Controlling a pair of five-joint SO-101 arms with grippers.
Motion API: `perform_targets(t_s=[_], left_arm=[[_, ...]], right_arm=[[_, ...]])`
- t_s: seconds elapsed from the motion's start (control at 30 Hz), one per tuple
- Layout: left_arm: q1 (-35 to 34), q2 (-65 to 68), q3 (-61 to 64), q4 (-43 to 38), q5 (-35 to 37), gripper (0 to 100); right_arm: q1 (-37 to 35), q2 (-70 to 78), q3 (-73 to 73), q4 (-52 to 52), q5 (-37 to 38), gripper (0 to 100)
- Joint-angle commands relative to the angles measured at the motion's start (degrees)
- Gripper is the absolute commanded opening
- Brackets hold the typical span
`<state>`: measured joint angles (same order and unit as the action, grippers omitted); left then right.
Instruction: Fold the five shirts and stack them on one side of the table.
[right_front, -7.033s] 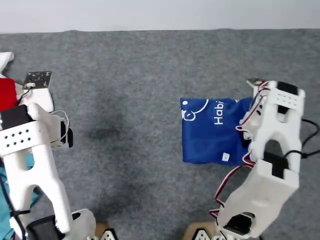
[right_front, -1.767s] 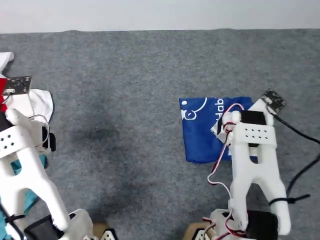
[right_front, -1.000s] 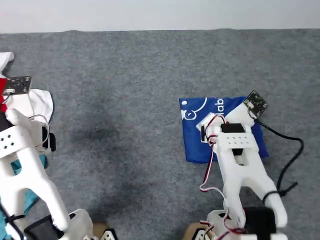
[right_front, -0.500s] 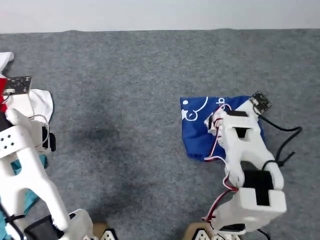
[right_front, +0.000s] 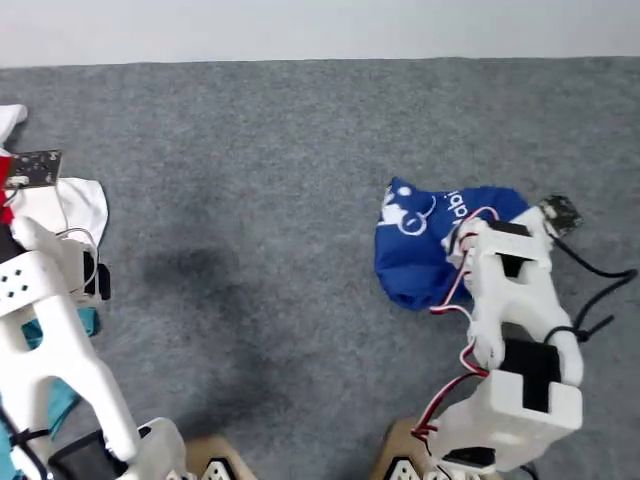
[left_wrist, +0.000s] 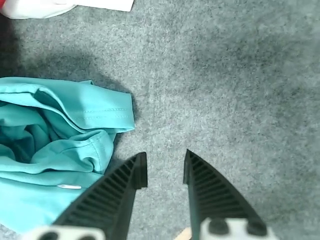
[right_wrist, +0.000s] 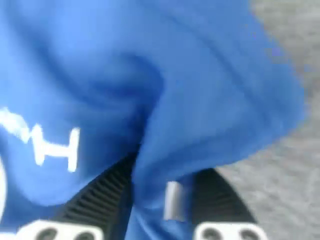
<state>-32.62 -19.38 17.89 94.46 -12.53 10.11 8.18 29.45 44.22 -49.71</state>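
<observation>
Right claw (right_wrist: 167, 170) clamped on the bunched, rumpled blue shirt (right_front: 415, 265); left claw (left_wrist: 165, 164) apart beside teal shirt (left_wrist: 55, 145).

A grey felt mat (right_front: 280, 150) is laid out as the work surface. A pale wall strip (right_front: 320, 30) is seen beyond the mat's far edge. A tan board (right_front: 210, 448) is seen at the mat's near edge.

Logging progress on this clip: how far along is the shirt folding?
Done: nothing looks folded and stacked. In hand: the right gripper pinches the bunched blue printed shirt. Remaining: the crumpled teal shirt beside the open left gripper and the white cloth at the edge of the grey table need folding.
</observation>
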Motion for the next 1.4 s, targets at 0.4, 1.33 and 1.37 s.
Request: perform_targets(t_s=[0.4,1.33,1.37], left_arm=[[-0.18,-2.02,-0.84,-0.53,0.18,14],[-0.26,-2.02,-0.84,0.35,0.18,14],[-0.18,-2.02,-0.75,0.35,0.18,14]], right_arm=[[3.82,-19.65,-4.66,11.65,7.74,0.9],[40.40,12.70,-32.79,-7.25,54.86,0.9],[41.27,14.20,-34.55,-5.93,56.00,0.9]])
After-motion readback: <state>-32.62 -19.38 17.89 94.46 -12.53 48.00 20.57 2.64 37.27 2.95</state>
